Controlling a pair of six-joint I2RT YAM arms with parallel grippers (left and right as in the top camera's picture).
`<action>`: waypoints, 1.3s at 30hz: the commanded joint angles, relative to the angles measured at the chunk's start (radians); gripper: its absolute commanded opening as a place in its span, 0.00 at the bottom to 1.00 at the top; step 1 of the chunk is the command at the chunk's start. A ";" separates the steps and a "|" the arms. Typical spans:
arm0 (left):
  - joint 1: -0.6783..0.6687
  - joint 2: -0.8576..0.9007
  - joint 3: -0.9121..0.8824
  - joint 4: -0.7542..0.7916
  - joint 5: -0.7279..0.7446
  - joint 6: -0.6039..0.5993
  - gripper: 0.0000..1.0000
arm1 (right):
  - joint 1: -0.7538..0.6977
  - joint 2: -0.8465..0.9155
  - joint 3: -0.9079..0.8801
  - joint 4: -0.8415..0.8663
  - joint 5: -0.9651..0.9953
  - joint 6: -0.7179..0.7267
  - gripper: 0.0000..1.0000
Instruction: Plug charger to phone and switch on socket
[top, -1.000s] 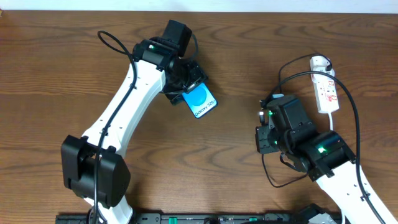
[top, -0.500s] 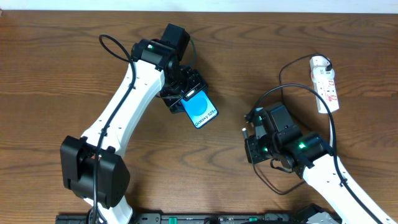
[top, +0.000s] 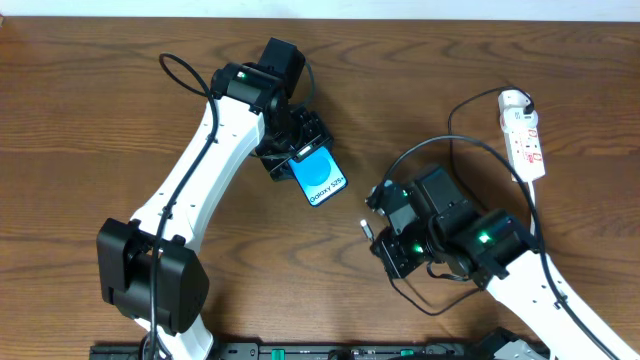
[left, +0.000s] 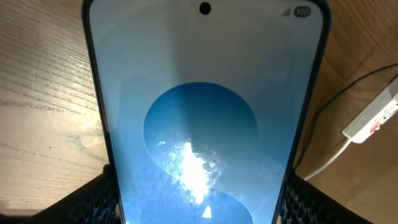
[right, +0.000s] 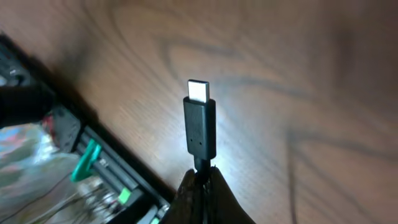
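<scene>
The right end effector (top: 374, 228) pinches the charger (right: 199, 121) just behind its small plug. The tip points toward the phone (top: 320, 176), and a strip of wooden surface (top: 345, 215) separates them. Farther, the left end effector (top: 293, 152) is pressed onto the phone's long edges, screen up. Farthest right lies the socket (top: 524, 135), and the black cable arcs from there under the right arm.

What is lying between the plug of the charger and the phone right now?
Nothing but bare table. In the overhead view, the plug of the charger and the near end of the phone are apart, with only wood in the gap.
</scene>
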 joint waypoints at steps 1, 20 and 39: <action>0.005 -0.027 0.022 -0.005 -0.037 0.024 0.64 | 0.024 -0.005 0.038 0.000 0.085 -0.022 0.01; 0.002 -0.027 0.022 -0.005 -0.112 0.058 0.64 | 0.079 0.156 0.096 0.097 0.082 -0.021 0.01; -0.046 -0.027 0.022 0.044 -0.116 0.058 0.64 | 0.082 0.221 0.129 0.120 0.001 0.036 0.01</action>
